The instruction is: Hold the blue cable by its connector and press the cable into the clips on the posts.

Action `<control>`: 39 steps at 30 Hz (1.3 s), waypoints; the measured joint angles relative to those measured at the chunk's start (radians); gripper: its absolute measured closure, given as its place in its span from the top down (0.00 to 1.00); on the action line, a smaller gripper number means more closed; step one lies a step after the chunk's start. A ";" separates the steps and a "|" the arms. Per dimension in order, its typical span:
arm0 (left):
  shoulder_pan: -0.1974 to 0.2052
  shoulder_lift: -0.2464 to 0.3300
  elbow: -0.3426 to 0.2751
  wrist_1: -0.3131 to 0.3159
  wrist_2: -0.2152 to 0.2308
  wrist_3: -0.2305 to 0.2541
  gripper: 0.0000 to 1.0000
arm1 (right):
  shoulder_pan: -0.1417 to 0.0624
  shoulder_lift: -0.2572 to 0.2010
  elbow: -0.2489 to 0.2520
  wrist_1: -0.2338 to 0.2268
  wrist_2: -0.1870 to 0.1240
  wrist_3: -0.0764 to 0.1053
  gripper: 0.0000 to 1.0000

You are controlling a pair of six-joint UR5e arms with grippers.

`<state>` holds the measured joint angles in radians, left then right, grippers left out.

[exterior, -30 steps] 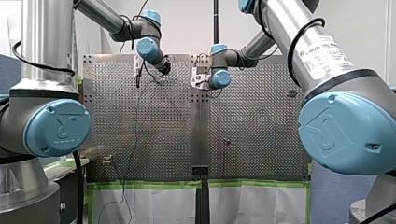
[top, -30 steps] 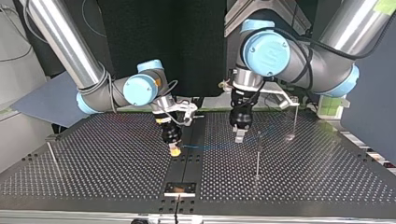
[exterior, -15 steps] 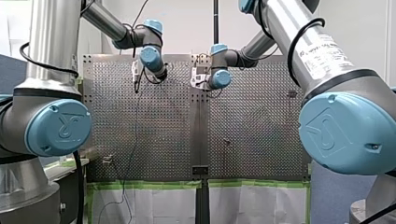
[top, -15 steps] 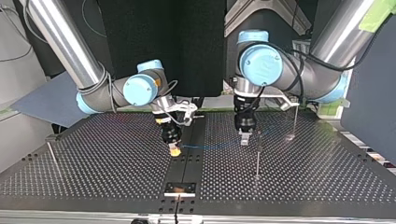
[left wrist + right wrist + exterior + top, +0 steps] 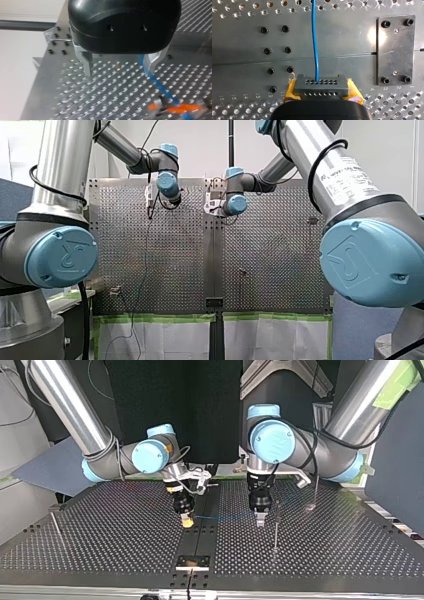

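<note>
Positioning of my left tool (image 5: 119,71) over the blue cable (image 5: 314,37) is judged to be in hand: it is held open with nothing gripped, the cable running just beside it. The connector (image 5: 321,86) is clamped by my right tool (image 5: 187,521) at the top view's centre. Next, the cable must be caught and steered onto the post (image 5: 275,530). Compared with a second ago, my left tool is seen nearer the post.

a thin blue cable (image 5: 314,37) runs straight out of a dark grey connector (image 5: 321,85), a flat block with two rows of small holes, clamped between the yellow pads (image 5: 290,91) of my right gripper (image 5: 322,90). in the top view the cable stretches nearly level toward a slim upright post (image 5: 275,530); a second post (image 5: 55,524) stands well apart at the view's left.
</note>
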<state>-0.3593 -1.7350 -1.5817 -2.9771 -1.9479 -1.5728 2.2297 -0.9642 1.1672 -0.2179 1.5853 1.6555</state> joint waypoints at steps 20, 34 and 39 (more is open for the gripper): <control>-0.009 -0.044 0.014 -0.002 -0.001 0.035 1.00 | 0.000 0.000 0.000 -0.001 0.001 0.000 0.00; -0.001 -0.075 0.031 0.024 -0.018 0.035 1.00 | 0.000 0.000 0.000 0.000 0.000 -0.001 0.00; -0.004 -0.075 0.064 0.022 -0.037 0.036 1.00 | -0.002 0.000 0.000 -0.001 -0.001 -0.001 0.00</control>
<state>-0.3636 -1.8103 -1.5176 -2.9551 -1.9853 -1.5364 2.2281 -0.9641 1.1668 -0.2186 1.5848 1.6541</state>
